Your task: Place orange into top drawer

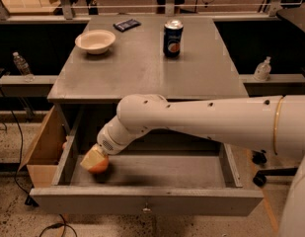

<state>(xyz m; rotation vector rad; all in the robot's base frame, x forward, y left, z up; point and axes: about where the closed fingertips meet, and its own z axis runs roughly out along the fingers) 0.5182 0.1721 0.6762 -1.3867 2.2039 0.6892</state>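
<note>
The top drawer [201, 200] is pulled open below the grey table [142, 73], with a small metal knob [146, 210] on its front panel. My white arm reaches down into the drawer's left end. My gripper [94, 161] is open at the orange [101, 167], which sits low inside the drawer, at or just above its floor near the left wall. A pale finger [91, 159] covers the orange's upper left side.
A cream-white bowl [95, 40], a dark soda can [172, 38] and a dark flat packet [126, 24] stand on the table. A brown cardboard box [42, 149] sits left of the drawer. Bottles stand on side ledges at the left [22, 65] and right [263, 69].
</note>
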